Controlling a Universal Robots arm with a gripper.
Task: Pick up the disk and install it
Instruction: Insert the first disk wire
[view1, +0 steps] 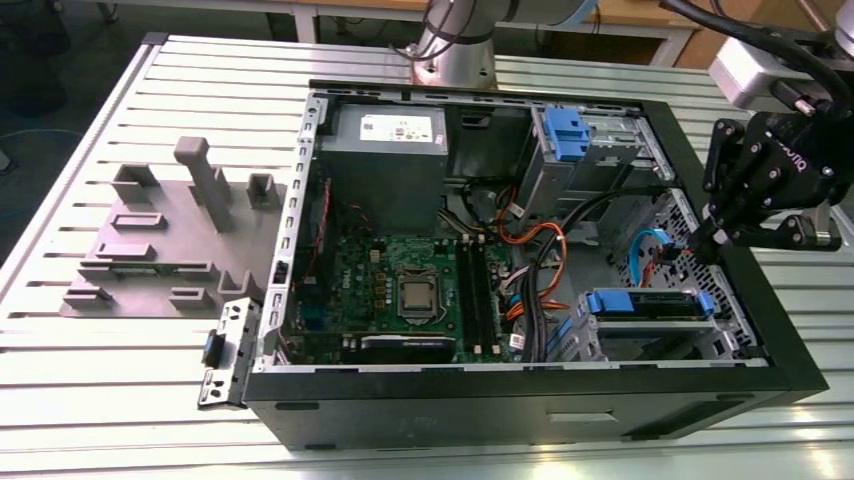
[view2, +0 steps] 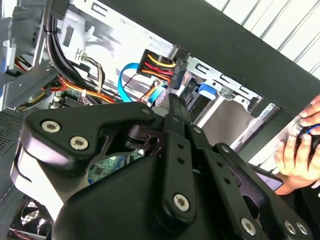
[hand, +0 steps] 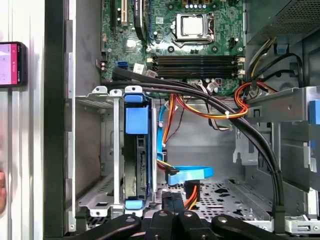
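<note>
An open computer case (view1: 534, 400) lies on its side on a slatted metal desk (view1: 80, 400), its inside facing up. In the exterior view the gripper (view1: 707, 238) hangs at the right of the frame, over the case's right-hand wall, its tip up at the rim near the cables beside the drive cage (view1: 650, 325) in the lower right of the case. The jaws look drawn together with nothing between them; in the first wrist view the gripper (hand: 172, 200) rises from the bottom edge as a narrow closed pair, close to a blue cable (hand: 190, 174) and its plug.

The disk (hand: 136, 155) sits on edge in the cage, seen in the first wrist view left of centre as a thin slab with its blue carrier at both ends. In the exterior view the disk (view1: 647, 303) shows as a blue strip across the top of the cage.

The motherboard (view1: 400, 280) fills the middle of the case, and a grey power supply (view1: 387, 135) sits in the upper part. A grey plastic fixture (view1: 160, 240) lies on the desk to the exterior view's left of the case. A person's hand (view2: 300, 155) shows at the right edge of the second wrist view, outside the case.
</note>
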